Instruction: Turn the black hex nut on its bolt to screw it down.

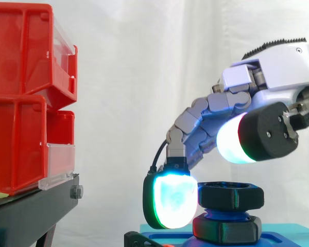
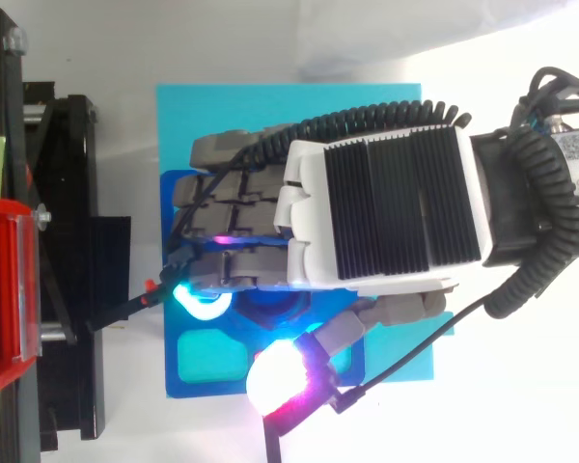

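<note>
The black hex nut [image 1: 230, 196] sits on a blue threaded bolt [image 1: 222, 212] above a second black hex piece [image 1: 226, 229] on a blue plate [image 2: 203, 367]. My hand [image 1: 216, 110] reaches in from the right and arches over the nut, fingers bent downward. One glowing cyan-white fingertip [image 1: 172, 200] rests against the nut's left side. The thumb pad [image 1: 236, 139], glowing white and red, hangs above the nut and clear of it. From above, the hand [image 2: 386, 207] covers most of the nut [image 2: 275, 307].
Stacked red bins [image 1: 26, 98] stand on a black stand [image 1: 31, 211] at the left, a short gap from the fingertip. The blue plate lies on a cyan block [image 2: 299, 106]. A white curtain hangs behind.
</note>
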{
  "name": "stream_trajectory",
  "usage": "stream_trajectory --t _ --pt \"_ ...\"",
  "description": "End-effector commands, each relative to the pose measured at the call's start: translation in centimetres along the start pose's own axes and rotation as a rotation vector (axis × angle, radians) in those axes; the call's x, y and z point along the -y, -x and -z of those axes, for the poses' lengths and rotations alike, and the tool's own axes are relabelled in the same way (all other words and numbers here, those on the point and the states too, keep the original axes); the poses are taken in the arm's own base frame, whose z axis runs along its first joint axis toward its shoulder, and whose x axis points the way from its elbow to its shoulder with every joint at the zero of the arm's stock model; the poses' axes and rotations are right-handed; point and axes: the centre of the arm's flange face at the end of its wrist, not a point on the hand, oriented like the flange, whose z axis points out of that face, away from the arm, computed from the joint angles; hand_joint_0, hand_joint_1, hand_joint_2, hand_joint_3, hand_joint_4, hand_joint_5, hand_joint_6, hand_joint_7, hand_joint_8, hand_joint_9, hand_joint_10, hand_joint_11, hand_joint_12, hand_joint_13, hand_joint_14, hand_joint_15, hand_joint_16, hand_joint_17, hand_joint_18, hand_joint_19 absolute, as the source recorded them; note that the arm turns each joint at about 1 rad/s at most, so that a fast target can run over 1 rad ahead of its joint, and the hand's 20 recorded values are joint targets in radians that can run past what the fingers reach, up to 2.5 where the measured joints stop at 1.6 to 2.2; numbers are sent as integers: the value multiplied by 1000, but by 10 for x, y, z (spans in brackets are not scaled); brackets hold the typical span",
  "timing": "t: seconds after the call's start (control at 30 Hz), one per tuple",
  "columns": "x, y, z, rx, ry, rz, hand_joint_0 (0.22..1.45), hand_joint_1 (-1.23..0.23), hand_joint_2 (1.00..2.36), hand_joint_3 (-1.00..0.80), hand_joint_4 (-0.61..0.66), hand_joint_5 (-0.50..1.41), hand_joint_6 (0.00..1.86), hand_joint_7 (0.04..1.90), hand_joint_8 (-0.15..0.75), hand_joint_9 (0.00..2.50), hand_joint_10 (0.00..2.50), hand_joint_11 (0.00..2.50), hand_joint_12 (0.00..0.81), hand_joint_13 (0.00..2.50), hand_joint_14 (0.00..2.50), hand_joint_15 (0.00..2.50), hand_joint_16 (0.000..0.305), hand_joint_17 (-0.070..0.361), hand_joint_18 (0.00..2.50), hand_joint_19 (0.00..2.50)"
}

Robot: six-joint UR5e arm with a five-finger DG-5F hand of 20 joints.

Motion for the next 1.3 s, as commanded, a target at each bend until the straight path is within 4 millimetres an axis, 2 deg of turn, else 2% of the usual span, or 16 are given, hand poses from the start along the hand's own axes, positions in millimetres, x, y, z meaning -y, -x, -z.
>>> stream_trajectory --t 0.0,0.53,1.03,1.13,1.27 --pt "4 -2 3 -19 -9 1 472 -285 1000 -500 320 -230 787 649 329 509 7 358 335 550 3 91 40 89 414 40" --pt "18 7 8 -13 12 -1 472 -287 1000 -500 320 -231 790 644 329 512 7 380 338 568 3 101 39 88 431 44" --pt "54 23 21 -5 40 19 473 -289 1000 -500 327 -228 782 643 333 532 7 381 339 581 3 104 40 89 447 59" --pt "65 27 25 2 29 15 473 -291 1000 -500 330 -216 729 706 332 534 7 383 339 585 4 108 40 89 449 58" --pt "69 27 26 7 30 14 472 -295 1000 -500 322 -205 658 806 334 541 7 375 342 594 3 113 40 90 452 65"
